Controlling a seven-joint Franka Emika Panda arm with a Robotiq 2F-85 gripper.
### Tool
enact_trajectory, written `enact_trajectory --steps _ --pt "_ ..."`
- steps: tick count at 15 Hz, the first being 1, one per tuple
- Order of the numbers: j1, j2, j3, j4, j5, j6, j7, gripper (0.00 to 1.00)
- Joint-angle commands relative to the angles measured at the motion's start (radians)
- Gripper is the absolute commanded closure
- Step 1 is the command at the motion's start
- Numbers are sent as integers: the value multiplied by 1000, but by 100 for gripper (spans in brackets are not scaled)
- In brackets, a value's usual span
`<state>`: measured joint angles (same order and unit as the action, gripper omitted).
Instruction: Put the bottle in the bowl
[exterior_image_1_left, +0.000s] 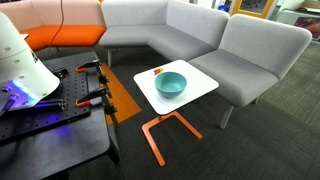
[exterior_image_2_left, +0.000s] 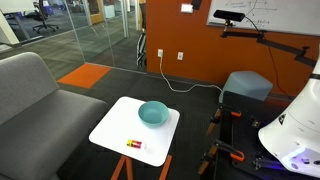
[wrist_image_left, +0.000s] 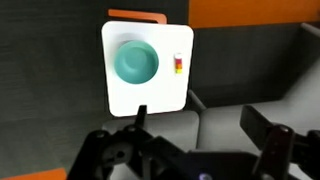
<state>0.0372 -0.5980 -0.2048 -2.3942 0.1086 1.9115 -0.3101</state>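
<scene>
The teal bowl (exterior_image_1_left: 170, 83) stands near the middle of the small white table (exterior_image_1_left: 200, 88) and shows in both exterior views (exterior_image_2_left: 152, 113). The tiny orange-red and whitish bottle (exterior_image_2_left: 134, 145) lies on the table near an edge, apart from the bowl. In the wrist view the bowl (wrist_image_left: 136, 62) and the bottle (wrist_image_left: 178, 64) sit on the table (wrist_image_left: 150, 98) far below. My gripper (wrist_image_left: 200, 135) is open and empty, high above the scene, over the grey seat beside the table. Only the robot's white body (exterior_image_1_left: 20, 60) shows in the exterior views.
A grey sectional sofa (exterior_image_1_left: 190, 30) wraps round the table, with an orange sofa (exterior_image_1_left: 60, 38) beside it. The table has an orange metal frame (exterior_image_1_left: 160, 128). A black cart with orange clamps (exterior_image_1_left: 70, 100) holds the robot. An orange wall (exterior_image_2_left: 190, 40) stands behind.
</scene>
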Motion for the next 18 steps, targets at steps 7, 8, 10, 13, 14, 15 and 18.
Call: enact_trajectory --steps 7,8,10,13,14,15,18 --pt "103 270 183 -95 105 383 51 0" --pt "115 350 211 -99 114 466 79 0" --pt "126 506 256 -85 111 598 137 0" --pt "116 743 299 -34 48 765 260 0" --pt "118 809 300 -6 40 785 285 0" --pt "122 876 300 23 20 814 299 0" --pt "138 1043 283 133 -39 826 332 0"
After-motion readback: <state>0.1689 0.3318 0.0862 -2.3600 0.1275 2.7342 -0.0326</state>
